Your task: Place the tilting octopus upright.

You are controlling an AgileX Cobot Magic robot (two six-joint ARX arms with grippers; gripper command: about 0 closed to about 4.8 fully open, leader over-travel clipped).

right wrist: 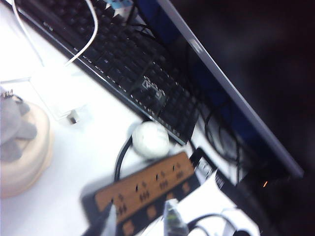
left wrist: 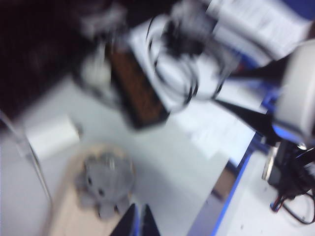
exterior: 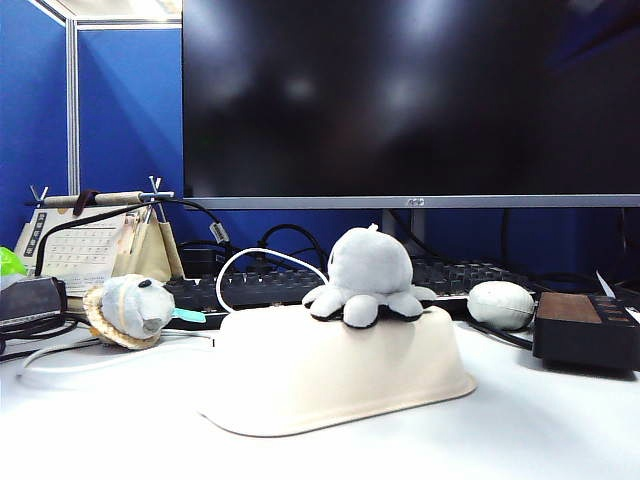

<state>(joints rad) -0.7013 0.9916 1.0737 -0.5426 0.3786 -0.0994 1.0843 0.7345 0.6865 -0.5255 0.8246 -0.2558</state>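
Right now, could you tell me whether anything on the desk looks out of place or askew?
The octopus sits upright on an upturned cream tub, an odd perch but not askew. The grey-blue plush at the left lies tipped on its side. The left end effector and right end effector hold nothing.

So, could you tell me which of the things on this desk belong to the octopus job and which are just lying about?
Job:
- octopus, upright on the upturned cream tub
- left gripper, above it
- right gripper, short of the power strip

Lying about:
- keyboard
- monitor
- grey-blue plush
- grey-white lump
- calendar
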